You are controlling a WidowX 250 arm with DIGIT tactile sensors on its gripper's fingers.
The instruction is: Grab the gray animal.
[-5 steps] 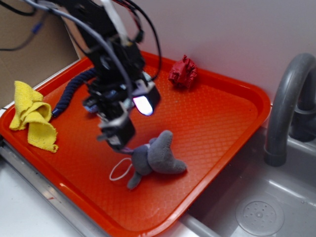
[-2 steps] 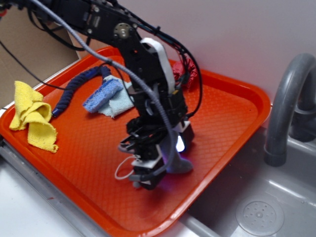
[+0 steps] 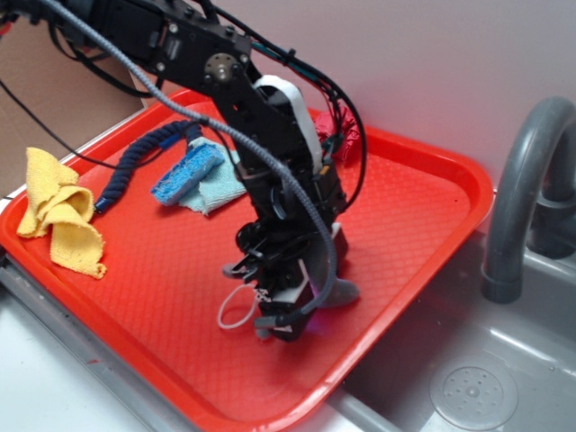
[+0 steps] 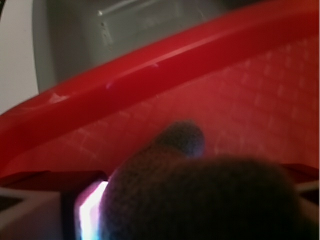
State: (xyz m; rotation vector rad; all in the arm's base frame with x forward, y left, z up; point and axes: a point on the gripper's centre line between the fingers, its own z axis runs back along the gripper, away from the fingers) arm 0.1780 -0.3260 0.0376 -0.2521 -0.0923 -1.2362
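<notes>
Gripper down on the red tray, straddling the gray animal. Gray plush fills the wrist view between the fingers; whether they have pinched it yet, cannot tell. Toy lies on the tray near the front edge, white loop beside it. Reach done; firm grip and lift unconfirmed.

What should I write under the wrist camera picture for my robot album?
Up close, the fuzzy gray animal fills the view above the red tray.

Red tray carries gray animal, yellow cloth, blue sponge.
</notes>
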